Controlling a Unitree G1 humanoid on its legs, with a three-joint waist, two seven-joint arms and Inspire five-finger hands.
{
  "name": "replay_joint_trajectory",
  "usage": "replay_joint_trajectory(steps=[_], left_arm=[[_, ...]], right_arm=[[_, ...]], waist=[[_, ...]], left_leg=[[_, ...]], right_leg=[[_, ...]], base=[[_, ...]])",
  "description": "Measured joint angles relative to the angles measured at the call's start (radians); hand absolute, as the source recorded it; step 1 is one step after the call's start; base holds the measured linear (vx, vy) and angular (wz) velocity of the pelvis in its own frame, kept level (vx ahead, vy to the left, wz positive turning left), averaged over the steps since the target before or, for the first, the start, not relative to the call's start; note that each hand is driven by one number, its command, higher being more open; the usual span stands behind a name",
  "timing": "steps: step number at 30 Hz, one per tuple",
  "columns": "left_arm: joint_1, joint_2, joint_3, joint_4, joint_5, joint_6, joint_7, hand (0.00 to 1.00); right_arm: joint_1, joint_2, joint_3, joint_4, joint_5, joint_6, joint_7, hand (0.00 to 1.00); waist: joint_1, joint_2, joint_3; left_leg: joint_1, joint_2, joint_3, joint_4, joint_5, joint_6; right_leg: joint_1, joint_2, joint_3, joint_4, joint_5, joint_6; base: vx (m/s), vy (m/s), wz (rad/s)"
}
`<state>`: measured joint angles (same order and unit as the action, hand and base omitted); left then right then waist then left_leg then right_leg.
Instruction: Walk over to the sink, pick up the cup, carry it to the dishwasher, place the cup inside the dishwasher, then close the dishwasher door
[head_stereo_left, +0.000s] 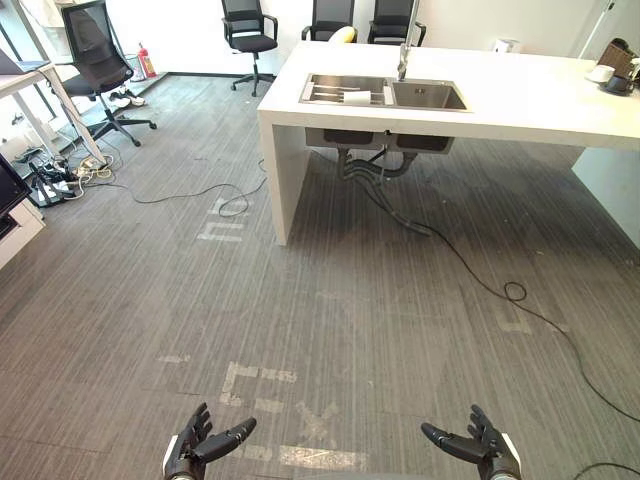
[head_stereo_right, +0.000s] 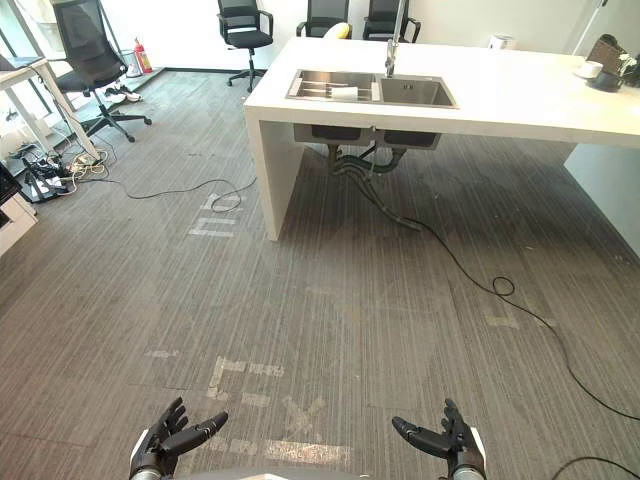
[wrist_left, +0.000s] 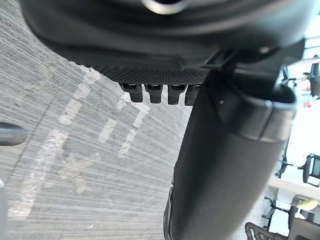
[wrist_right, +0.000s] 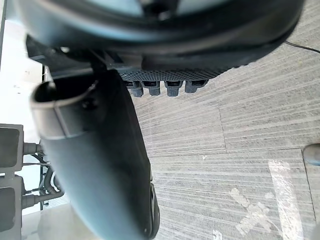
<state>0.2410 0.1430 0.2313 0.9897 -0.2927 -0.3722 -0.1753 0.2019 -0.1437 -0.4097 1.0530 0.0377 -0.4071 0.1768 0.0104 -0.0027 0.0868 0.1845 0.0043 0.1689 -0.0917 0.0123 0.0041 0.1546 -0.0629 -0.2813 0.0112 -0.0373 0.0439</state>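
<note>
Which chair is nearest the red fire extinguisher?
The leftmost chair, beside the desk, with the extinguisher just past it. The other chairs stand farther right, by the counter.

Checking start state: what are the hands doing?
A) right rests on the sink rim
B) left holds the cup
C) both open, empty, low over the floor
C: left hand and right hand show spread fingers holding nothing above the floor, well short of the sink.

Both dark hands, left hand (head_stereo_left: 200, 445) and right hand (head_stereo_left: 480, 445), hang low with fingers straight, thumbs pointing inward, empty.
</note>
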Motion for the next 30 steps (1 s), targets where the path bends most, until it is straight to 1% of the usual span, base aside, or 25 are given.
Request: replay_joint_trajectory(steps=[13, 18, 30], left_arm=[[0.000, -0.008, 0.000, 0.005, 0.000, -0.003, -0.001, 1.00], [0.000, -0.008, -0.001, 0.004, 0.002, -0.013, -0.001, 1.00], [0.000, -0.009, -0.006, 0.003, 0.019, -0.026, 0.000, 1.00]], right_arm=[[-0.006, 0.014, -0.001, 0.019, 0.023, 0.000, 0.025, 1.00], [-0.005, 0.019, -0.006, 0.019, 0.058, 0.000, 0.040, 1.00], [-0.002, 0.021, -0.016, 0.019, 0.061, 0.000, 0.055, 1.00]], waist=[[0.000, 0.000, 0.000], [-0.001, 0.000, 0.000], [0.000, 0.001, 0.001]], left_leg=[[-0.001, 0.000, 0.001, 0.000, -0.001, -0.001], [0.000, 0.000, 0.002, 0.000, -0.001, -0.001], [0.002, 0.004, 0.018, 0.000, -0.005, -0.006]], right_leg=[[0.003, 0.003, 0.001, -0.012, 0.002, 0.001], [0.005, 0.003, 0.004, -0.012, 0.002, 0.001], [0.003, 0.007, 0.021, -0.012, 0.004, 0.000]], base=[[0.00, 0.000, 0.00], [0.00, 0.000, 0.00], [0.00, -0.001, -0.03]])
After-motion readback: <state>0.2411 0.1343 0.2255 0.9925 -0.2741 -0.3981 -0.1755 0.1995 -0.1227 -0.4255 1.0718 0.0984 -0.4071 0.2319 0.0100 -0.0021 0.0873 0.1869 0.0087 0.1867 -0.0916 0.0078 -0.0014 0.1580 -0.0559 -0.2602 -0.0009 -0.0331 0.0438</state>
